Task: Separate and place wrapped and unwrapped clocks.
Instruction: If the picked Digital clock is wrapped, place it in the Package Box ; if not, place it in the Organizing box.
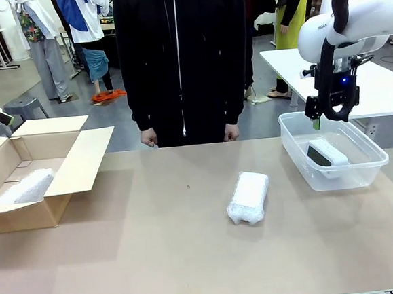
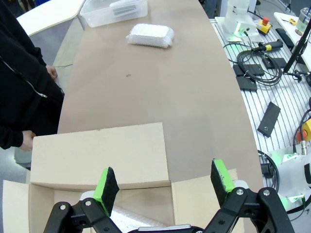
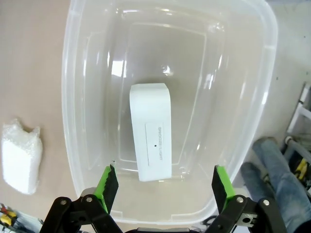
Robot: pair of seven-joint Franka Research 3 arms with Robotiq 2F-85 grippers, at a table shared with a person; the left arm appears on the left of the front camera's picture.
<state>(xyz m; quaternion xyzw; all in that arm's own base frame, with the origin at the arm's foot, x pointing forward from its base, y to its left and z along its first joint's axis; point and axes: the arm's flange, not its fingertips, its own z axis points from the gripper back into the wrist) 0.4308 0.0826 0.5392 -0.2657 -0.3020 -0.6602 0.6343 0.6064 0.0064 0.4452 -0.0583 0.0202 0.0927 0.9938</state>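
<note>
1. While the right end effector point(image 3: 163, 182) is held above the clear plastic bin point(image 1: 297, 146) with jaws spread wide and empty, the unwrapped clock point(image 3: 151, 131) is seen lying flat on the bin floor.
2. A wrapped clock point(image 1: 248, 197) is seen on the tabletop point(image 1: 156, 245) near the middle; a second wrapped clock point(image 1: 26, 187) is lodged in the cardboard box point(image 1: 82, 163).
3. The left end effector point(image 2: 165, 184) is poised over that box, likewise wide and holding nothing.
4. The bundle on the tabletop is judged light and springy, its bubble wrap yielding and somewhat slippery. A gentle grip across the short width at mid-length is advised, since the clock inside may be fragile.
</note>
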